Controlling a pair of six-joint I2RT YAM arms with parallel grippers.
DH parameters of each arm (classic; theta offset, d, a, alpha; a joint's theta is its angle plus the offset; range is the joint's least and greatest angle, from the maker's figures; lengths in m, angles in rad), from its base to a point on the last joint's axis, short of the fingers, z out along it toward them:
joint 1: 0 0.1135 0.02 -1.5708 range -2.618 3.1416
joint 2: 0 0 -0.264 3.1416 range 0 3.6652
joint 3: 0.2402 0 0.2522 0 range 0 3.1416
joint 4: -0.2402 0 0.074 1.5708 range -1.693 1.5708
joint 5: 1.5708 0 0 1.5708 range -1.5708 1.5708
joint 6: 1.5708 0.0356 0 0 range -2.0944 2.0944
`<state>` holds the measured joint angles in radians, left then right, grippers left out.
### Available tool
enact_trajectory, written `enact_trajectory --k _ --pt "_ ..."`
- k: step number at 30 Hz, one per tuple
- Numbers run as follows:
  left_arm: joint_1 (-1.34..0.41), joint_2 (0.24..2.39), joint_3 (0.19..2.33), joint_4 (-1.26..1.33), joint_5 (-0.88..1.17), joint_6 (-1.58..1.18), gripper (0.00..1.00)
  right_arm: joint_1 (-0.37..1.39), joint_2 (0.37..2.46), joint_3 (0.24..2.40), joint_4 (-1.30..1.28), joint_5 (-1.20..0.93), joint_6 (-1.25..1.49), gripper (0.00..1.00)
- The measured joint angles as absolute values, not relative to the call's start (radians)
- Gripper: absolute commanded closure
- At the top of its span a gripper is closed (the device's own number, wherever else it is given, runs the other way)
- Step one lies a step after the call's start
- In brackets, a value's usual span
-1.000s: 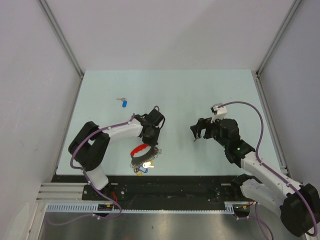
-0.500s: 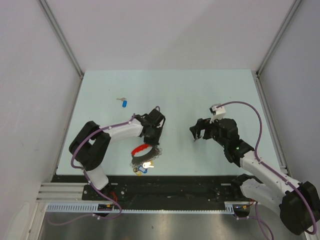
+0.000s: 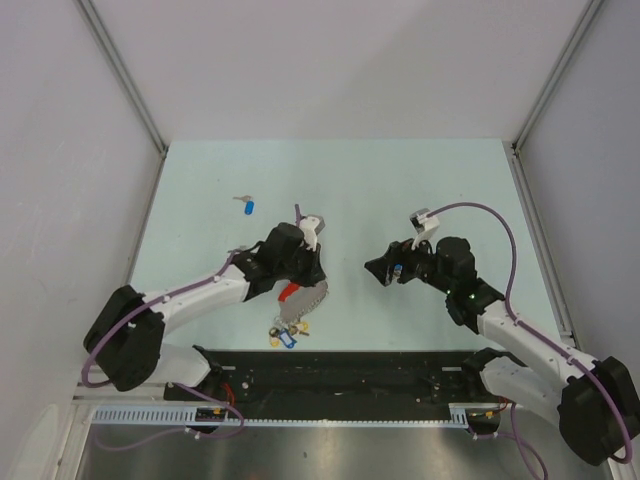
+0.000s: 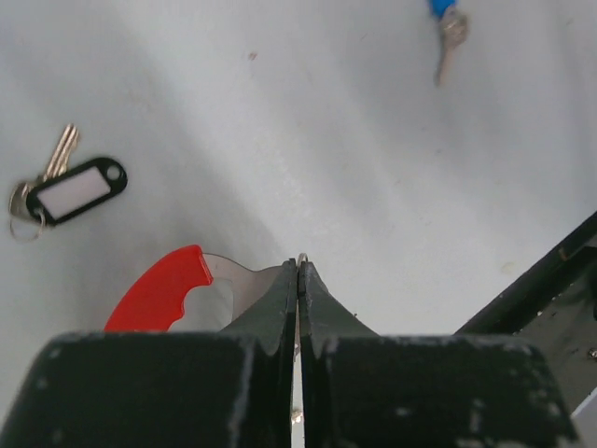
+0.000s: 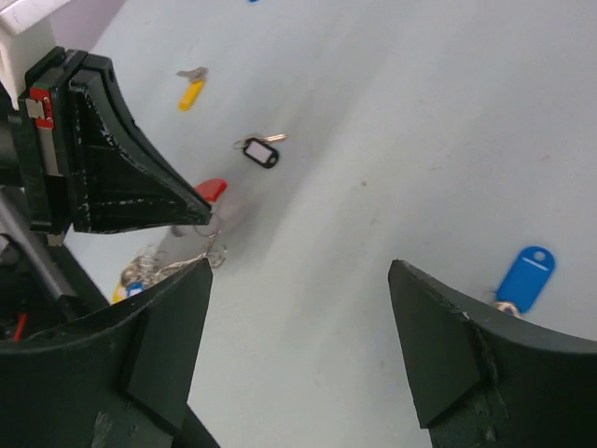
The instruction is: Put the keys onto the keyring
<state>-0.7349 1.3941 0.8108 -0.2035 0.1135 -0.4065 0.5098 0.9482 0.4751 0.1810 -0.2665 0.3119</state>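
Observation:
My left gripper [image 4: 300, 265] is shut on the thin silver wire of the keyring [image 3: 304, 299]. The ring's red arc [image 4: 164, 288] sticks out left of the jaws. A bunch of keys [image 3: 284, 336] with blue and yellow heads hangs by a chain under the ring, near the table's front edge. One blue key [image 3: 248, 206] lies alone at the back left. The right wrist view shows a yellow key [image 5: 191, 93] beyond the left gripper [image 5: 191, 217] and a blue-tagged key [image 5: 524, 275] close by. My right gripper [image 5: 298, 271] is open and holds nothing, just right of the keyring.
A small black-rimmed oval tag [image 4: 76, 189] with a key on its ring lies on the table left of the keyring. The black rail [image 3: 340, 370] runs along the table's near edge. Grey walls [image 3: 60, 150] enclose the table on three sides.
The left gripper has shut on the keyring and drawn it up and to the right, with the arm stretched out low. The right gripper has moved left toward it.

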Motion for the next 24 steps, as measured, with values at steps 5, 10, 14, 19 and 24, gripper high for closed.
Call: enact_trajectory --k 5,10,14,19,24 --pt "-0.737 1.283 0.675 -0.001 0.147 -0.391 1.0 0.549 0.965 0.431 0.305 -0.347 0.356 0.28" --pt "-0.738 1.18 0.529 0.19 0.173 -0.394 1.0 0.564 1.063 0.381 0.489 -0.43 0.414 0.38" --pt "-0.738 1.105 0.438 0.321 0.187 -0.401 0.99 0.585 1.165 0.373 0.617 -0.464 0.456 0.45" --pt "-0.738 1.056 0.399 0.406 0.191 -0.403 1.0 0.618 1.281 0.372 0.779 -0.491 0.509 0.53" --pt "-0.738 1.041 0.383 0.461 0.197 -0.411 0.99 0.646 1.375 0.373 0.898 -0.511 0.547 0.6"
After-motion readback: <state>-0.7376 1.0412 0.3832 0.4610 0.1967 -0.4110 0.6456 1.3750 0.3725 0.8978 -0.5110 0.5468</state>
